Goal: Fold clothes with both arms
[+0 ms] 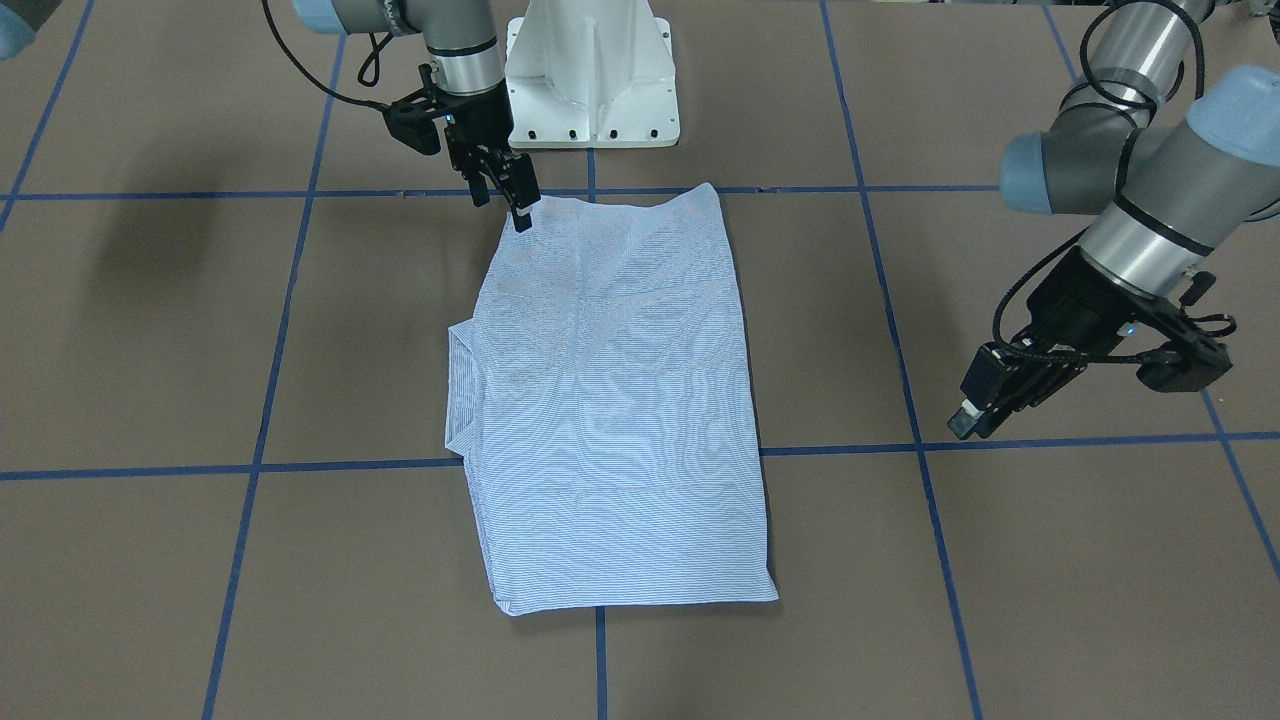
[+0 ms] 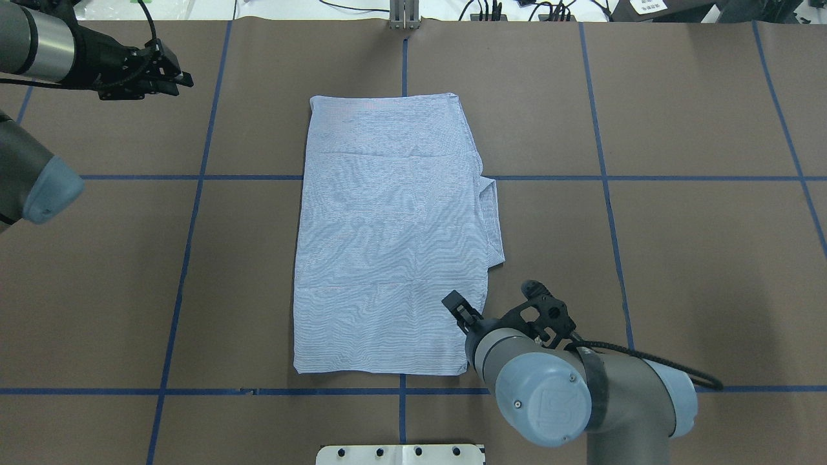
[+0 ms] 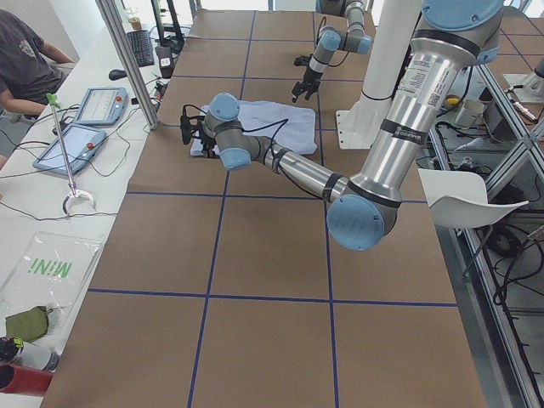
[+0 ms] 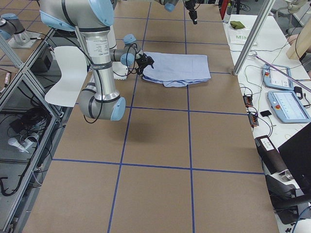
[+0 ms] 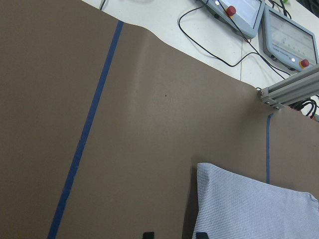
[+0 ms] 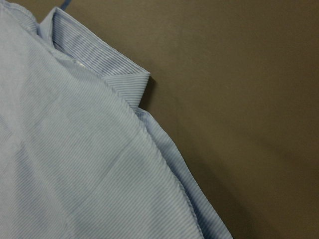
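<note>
The table (image 2: 678, 271) carries the shirt (image 2: 387, 245) at its centre, folded into a long rectangle that runs near to far. The step in hand looks like the next half-fold, which needs both near corners taken together.

The right gripper (image 1: 503, 208) hangs over the shirt's near right corner. Its jaws seem parted and hold nothing, though the view there is poor. It should come straight down and pinch every layer at the edge, not only the top one.

The left gripper (image 2: 176, 74) is open and empty over bare table at the far left, well apart from the cloth. It would need to reach the near left corner before any lift, or the fold will skew. Both corners should be lifted level, carried at one pace and laid square on the far edge.

The shirt is light blue with fine white stripes. It lies flat with few creases, and a fold line crosses its far part. A sleeve (image 2: 491, 219) pokes out past the right edge and may drag or unfold if the lift is uneven.
</note>
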Action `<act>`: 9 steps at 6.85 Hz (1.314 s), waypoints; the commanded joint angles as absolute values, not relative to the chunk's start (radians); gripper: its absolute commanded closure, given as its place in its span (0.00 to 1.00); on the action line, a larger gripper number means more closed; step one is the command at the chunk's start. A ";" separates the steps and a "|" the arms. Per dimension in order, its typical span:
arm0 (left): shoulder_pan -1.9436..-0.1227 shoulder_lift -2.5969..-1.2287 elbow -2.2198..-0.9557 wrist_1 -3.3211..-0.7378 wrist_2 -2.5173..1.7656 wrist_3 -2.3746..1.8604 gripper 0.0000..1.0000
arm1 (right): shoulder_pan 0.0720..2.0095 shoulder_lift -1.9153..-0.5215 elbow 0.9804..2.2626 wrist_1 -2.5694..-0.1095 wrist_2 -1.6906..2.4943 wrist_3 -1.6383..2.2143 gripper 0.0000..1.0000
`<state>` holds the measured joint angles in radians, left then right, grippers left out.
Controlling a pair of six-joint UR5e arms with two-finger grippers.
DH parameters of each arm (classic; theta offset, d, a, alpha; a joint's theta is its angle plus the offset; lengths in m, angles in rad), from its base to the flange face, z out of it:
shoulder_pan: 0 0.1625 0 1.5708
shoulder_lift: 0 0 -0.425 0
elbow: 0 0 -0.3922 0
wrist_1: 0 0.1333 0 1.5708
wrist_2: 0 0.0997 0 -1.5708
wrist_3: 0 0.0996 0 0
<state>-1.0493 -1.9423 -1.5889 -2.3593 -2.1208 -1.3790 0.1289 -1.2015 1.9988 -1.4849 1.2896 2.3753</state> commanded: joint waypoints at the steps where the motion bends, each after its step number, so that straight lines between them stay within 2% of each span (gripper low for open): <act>1: -1.049 -1.936 -1.592 -2.359 -2.114 -1.381 0.60 | 0.084 -1.195 1.970 -1.485 1.256 2.471 0.02; 4: -1.049 -1.928 -1.600 -2.359 -2.114 -1.381 0.60 | 0.080 -1.151 1.890 -1.485 1.256 2.490 0.06; 6: -1.049 -1.927 -1.600 -2.359 -2.114 -1.379 0.60 | 0.080 -1.150 1.882 -1.485 1.258 2.485 0.10; 9: -1.049 -1.927 -1.600 -2.359 -2.115 -1.379 0.60 | 0.078 -1.141 1.864 -1.485 1.259 2.488 0.43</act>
